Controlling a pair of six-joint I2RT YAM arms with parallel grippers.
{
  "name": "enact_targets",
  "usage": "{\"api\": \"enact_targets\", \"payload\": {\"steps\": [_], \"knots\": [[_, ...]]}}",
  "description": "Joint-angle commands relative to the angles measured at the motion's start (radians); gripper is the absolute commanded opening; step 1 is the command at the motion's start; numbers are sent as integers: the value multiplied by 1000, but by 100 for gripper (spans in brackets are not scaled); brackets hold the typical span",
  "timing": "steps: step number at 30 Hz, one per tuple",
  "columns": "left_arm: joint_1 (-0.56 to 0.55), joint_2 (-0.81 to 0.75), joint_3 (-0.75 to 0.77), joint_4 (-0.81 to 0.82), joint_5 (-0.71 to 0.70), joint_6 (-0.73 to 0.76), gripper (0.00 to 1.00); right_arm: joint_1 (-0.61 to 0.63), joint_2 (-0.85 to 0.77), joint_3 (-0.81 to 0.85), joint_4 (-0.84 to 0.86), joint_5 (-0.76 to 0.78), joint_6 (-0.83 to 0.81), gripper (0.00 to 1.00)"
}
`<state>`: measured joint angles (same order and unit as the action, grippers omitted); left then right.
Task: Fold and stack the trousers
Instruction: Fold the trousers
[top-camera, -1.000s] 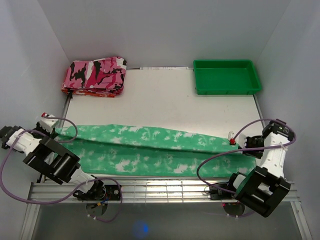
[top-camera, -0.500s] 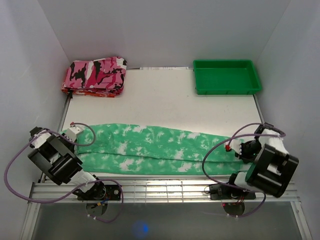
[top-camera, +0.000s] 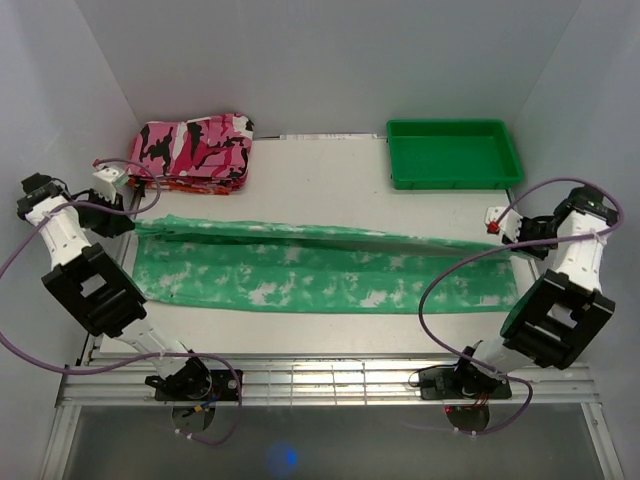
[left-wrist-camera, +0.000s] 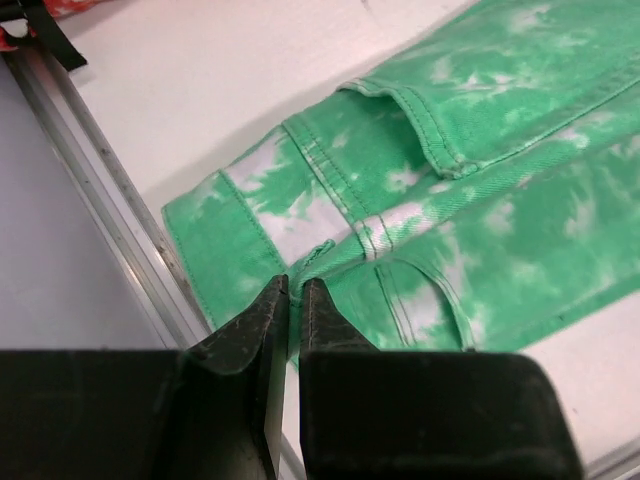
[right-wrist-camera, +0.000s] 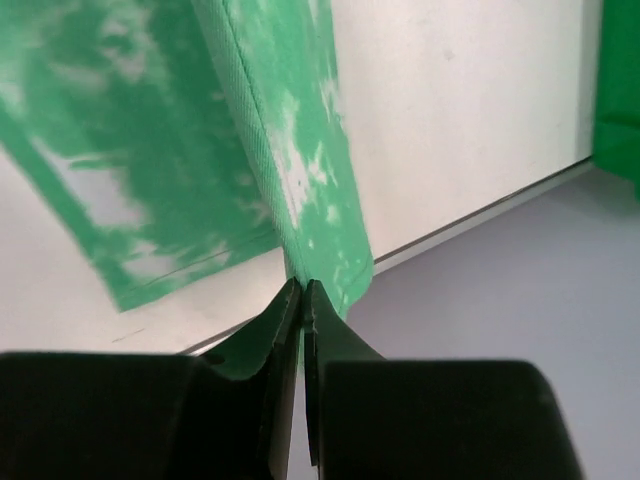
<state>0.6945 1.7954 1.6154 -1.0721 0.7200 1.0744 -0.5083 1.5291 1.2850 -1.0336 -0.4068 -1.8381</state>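
The trousers (top-camera: 300, 275), bright green with white blotches, lie stretched lengthwise across the white table. Their far edge is pulled taut between my two grippers. At the left end, my left gripper (top-camera: 130, 222) is shut on a fold of the waistband (left-wrist-camera: 310, 262); the left wrist view shows its jaws (left-wrist-camera: 295, 292) pinching cloth beside a pocket (left-wrist-camera: 430, 140). My right gripper (top-camera: 512, 245) holds the leg end at the table's right edge. In the right wrist view its jaws (right-wrist-camera: 303, 292) are closed on the hem (right-wrist-camera: 330, 250), with the leg (right-wrist-camera: 290, 130) hanging away from them.
A folded pink, black and white camouflage cloth (top-camera: 190, 150) lies at the back left. A green plastic tray (top-camera: 450, 125) stands at the back right. Grey walls stand close on both sides. A metal rail (top-camera: 330, 380) runs along the near edge.
Both grippers have moved away from the near edge and outward, keeping hold of the trousers. The held edge now runs taut farther back, and the cloth is spread wider.
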Motion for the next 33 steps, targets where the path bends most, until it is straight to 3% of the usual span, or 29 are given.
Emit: {"api": "enact_targets", "payload": {"steps": [1,6,10,12,20,24,27,30,33], "knots": [[152,-97,-53,-63,-50,214,0,-156,-136,-111,-27,123,-232,8],[194,-169,-398,-59,-158,380,0,-165,-188,-390,143,201,-291,8],[183,-171,-637,177,-298,386,0,-154,-182,-513,251,255,-309,8],[160,-127,-678,253,-350,316,0,-138,-172,-561,299,292,-294,8],[142,-25,-609,342,-413,180,0,-69,-107,-509,340,309,-167,8],[134,-11,-510,313,-357,144,0,-53,-60,-423,317,293,-121,8],[131,-14,-339,184,-291,139,0,-50,-37,-310,246,270,-93,8],[134,-7,-208,-52,-243,221,0,-52,-24,-248,195,263,-85,8],[152,-65,-219,-143,-301,375,0,-52,-47,-263,182,260,-108,8]]}}
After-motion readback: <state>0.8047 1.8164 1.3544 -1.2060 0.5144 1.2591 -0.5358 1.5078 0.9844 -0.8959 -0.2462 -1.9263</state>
